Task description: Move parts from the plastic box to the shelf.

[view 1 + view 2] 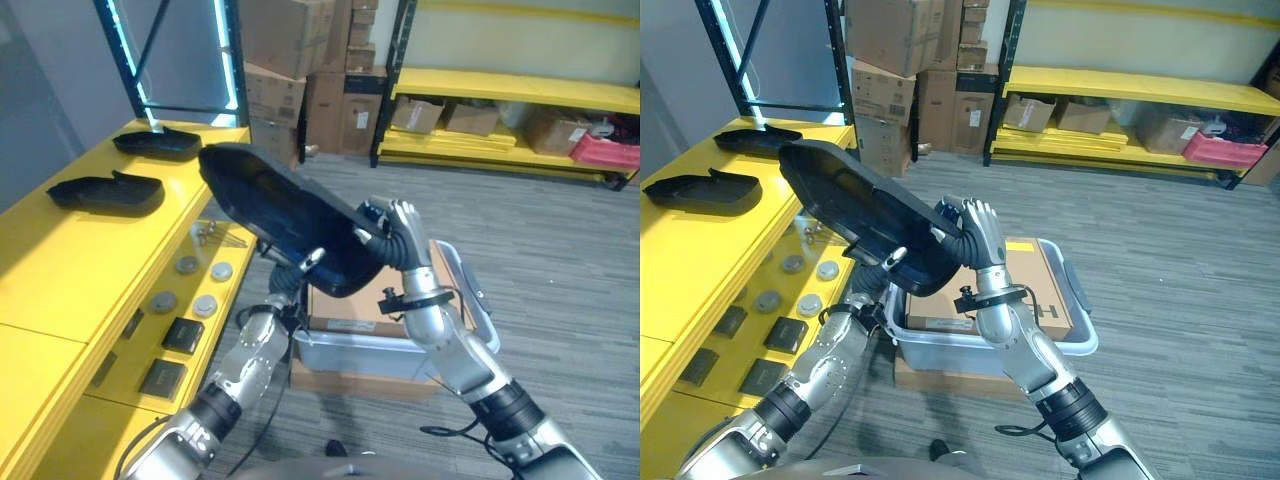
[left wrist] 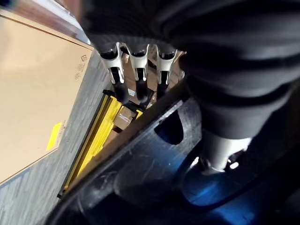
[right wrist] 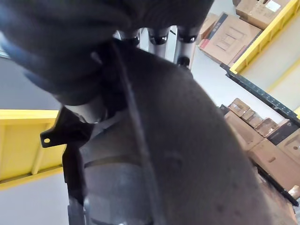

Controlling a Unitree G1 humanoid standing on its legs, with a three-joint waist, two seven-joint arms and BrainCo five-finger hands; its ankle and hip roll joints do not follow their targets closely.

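A large black moulded part [image 1: 275, 200] is lifted at a slant above the grey plastic box [image 1: 372, 352], its far end reaching toward the yellow shelf [image 1: 60, 265]. My left hand [image 1: 303, 266] is closing on it from below, fingers [image 2: 136, 70] behind the panel and thumb on its near face. My right hand [image 1: 401, 238] grips the part's right edge, fingers over the rim [image 3: 159, 37] and thumb on its near inner face. Two similar black parts [image 1: 105, 192] [image 1: 158, 143] lie on the shelf top.
A flat cardboard sheet [image 1: 1035, 290] lies in the box, which rests on a brown carton on the floor. Round metal discs [image 1: 205, 305] and dark blocks [image 1: 183, 334] sit on the shelf's lower step. Stacked cartons [image 1: 300, 70] and a yellow rack [image 1: 510, 95] stand behind.
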